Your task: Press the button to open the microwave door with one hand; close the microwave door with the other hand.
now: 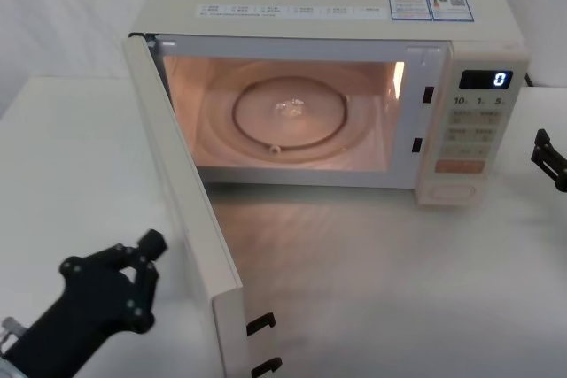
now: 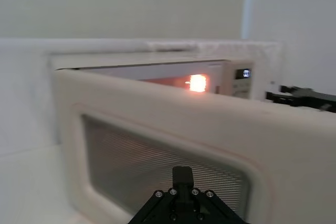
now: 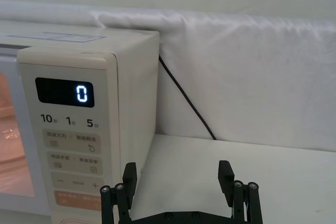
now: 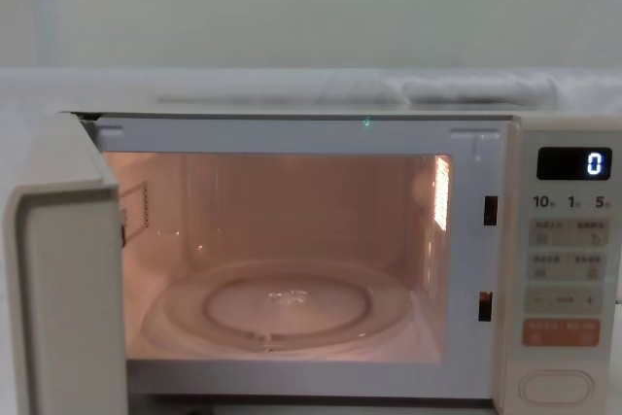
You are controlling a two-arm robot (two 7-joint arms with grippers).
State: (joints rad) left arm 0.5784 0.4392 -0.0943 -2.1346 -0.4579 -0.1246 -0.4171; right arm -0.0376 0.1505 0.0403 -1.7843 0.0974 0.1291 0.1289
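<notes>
Currently, left hand (image 1: 146,258) — black, fingers drawn close together, holding nothing — poised on the outer side of the microwave door (image 1: 182,192), near its glass but apart from it, presumably placed to push it shut. Right hand (image 3: 178,182): fingers spread wide, empty, hanging over the worktop (image 1: 372,254) just right of the control panel (image 1: 471,130), apparently clear of the button (image 4: 555,386) it serves. Door: swung wide open toward the robot, cavity lit, turntable (image 1: 288,112) bare. Button at the panel's foot, below the orange key (image 4: 561,332) — opening judged done, closing not yet begun.
</notes>
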